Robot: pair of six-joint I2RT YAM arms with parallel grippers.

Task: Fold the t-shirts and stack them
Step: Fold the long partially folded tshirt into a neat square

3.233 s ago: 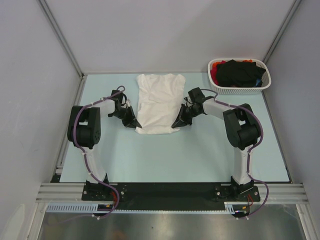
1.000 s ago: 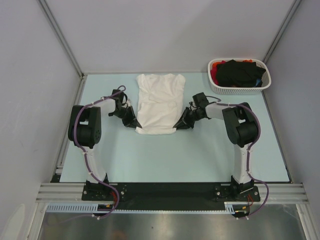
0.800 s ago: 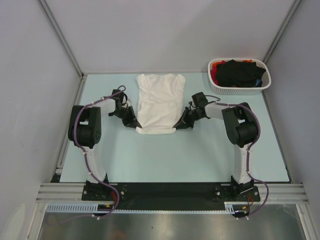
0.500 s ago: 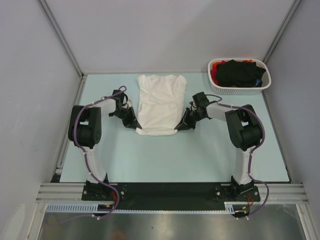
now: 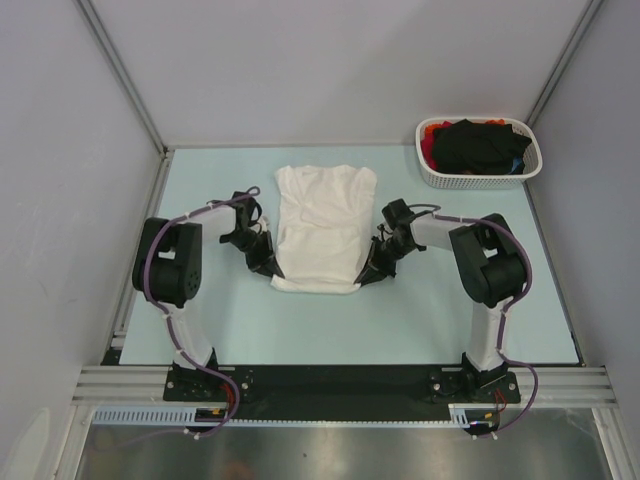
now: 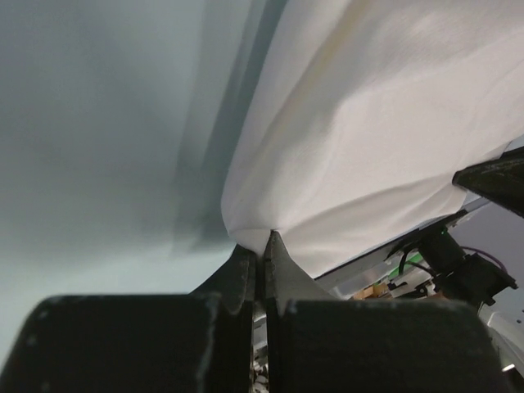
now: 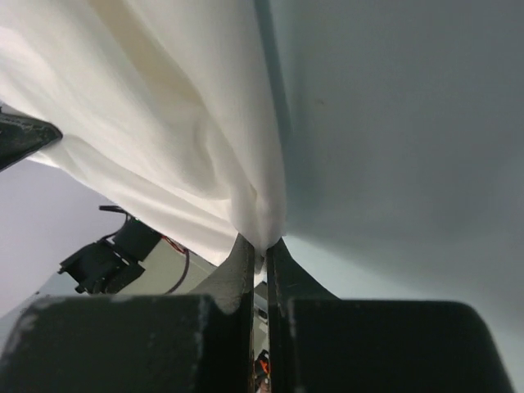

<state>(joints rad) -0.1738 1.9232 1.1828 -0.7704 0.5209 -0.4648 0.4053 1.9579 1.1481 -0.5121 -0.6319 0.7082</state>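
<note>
white t-shirt (image 5: 320,225): lies spread lengthwise in the middle of the table (image 5: 420,310), between the two arms; shows only plain white cloth on its upper side; far end wider than the near end.
near corners: each one pinched by a claw; near hem runs between the two claws.
left gripper (image 5: 268,268): clenched on the near left corner of the white t-shirt; in the left wrist view, fingers pressed tight together with a peak of white cloth caught at the tips.
right gripper (image 5: 366,277): clenched on the near right corner of the same shirt; in the right wrist view, fingers closed on a gathered fold of cloth.
cloth at the tips: fans out and away from each pinch, softly creased, with a shadow on the table beside its edge.
arms: both bent inward from the sides, wrists low over the table, claws pointing toward the shirt.
basket (image 5: 428,172): stands at the far right corner of the table, well apart from the white t-shirt.
black t-shirt (image 5: 478,145): heaped in the basket, filling most of it.
red t-shirt (image 5: 428,138): shows at the left side of the basket, beside and partly under the black one.
</note>
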